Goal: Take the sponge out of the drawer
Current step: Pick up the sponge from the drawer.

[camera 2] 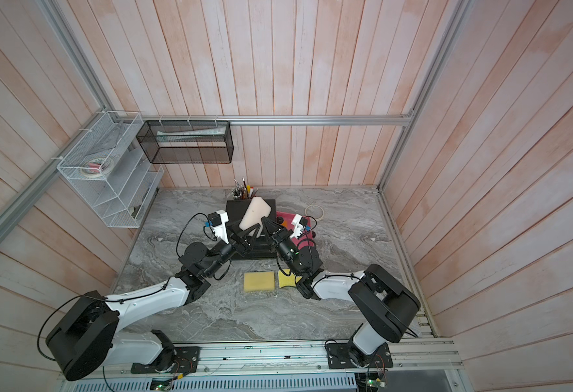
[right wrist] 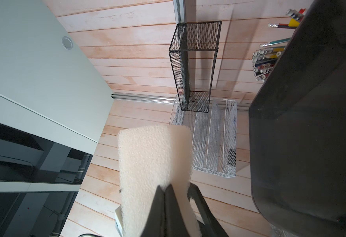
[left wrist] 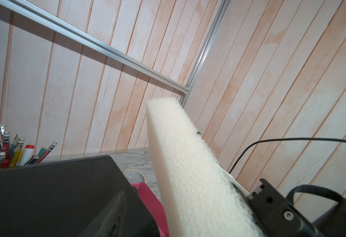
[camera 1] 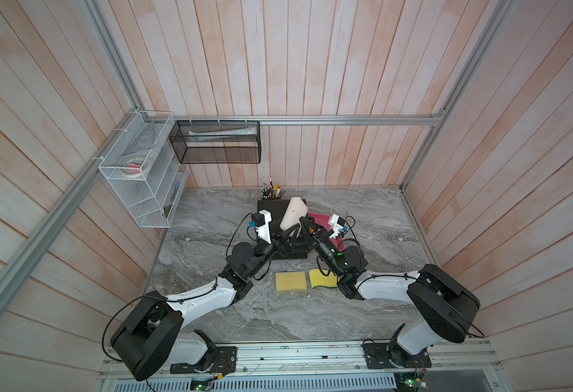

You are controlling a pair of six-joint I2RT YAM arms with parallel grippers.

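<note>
The right gripper (right wrist: 165, 187) pinches the white sponge (right wrist: 154, 156) by its near end, a black mesh basket (right wrist: 194, 65) hanging on the wall (right wrist: 137, 51) beyond.

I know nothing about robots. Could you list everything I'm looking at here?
white sponge: one, white, held up over the drawer unit
yellow sponges: two, yellow, side by side on the table
drawer unit: one, black, back of table
pencil cup: one, mixed colours, behind drawer unit
tray: one, pink, beside drawer unit
tape roll: one, pale, on table by tray
mesh basket: one, black, back wall
wire rack: one, white, side wall
left gripper: one, black, open at white sponge
right gripper: one, black, shut on white sponge
</note>
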